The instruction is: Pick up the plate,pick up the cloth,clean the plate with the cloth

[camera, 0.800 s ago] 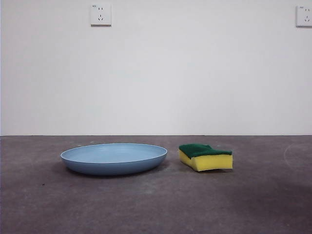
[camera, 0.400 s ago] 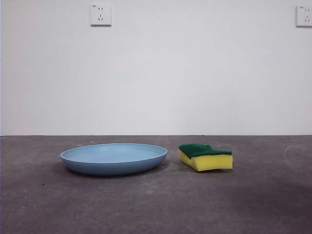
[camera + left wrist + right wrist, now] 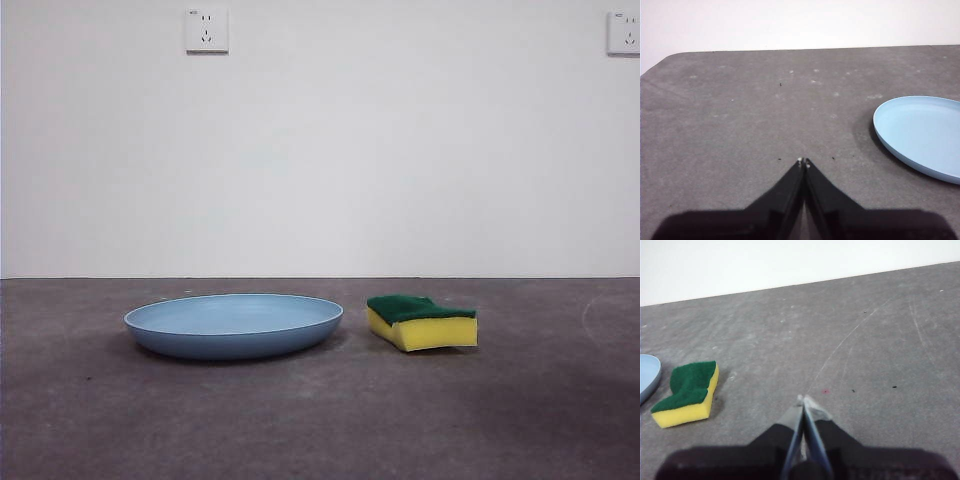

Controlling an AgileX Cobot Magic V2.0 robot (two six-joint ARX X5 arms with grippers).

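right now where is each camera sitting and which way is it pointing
Front view: low at table height, facing the wall; plate and sponge, no arm.
Left wrist view: left gripper shut, plate ahead.
Right wrist view: right gripper shut, sponge ahead.
All three show the plate.

The front view sits low, near table (image 3: 320, 420) height, looking level across it at a white wall; plate (image 3: 233, 325) and sponge (image 3: 421, 322) stand side by side at mid-distance. Each wrist view looks down and forward over its own closed jaws. The left wrist view catches the plate (image 3: 920, 135); the right wrist view shares the sponge (image 3: 687, 392) and a sliver of plate (image 3: 647, 377).
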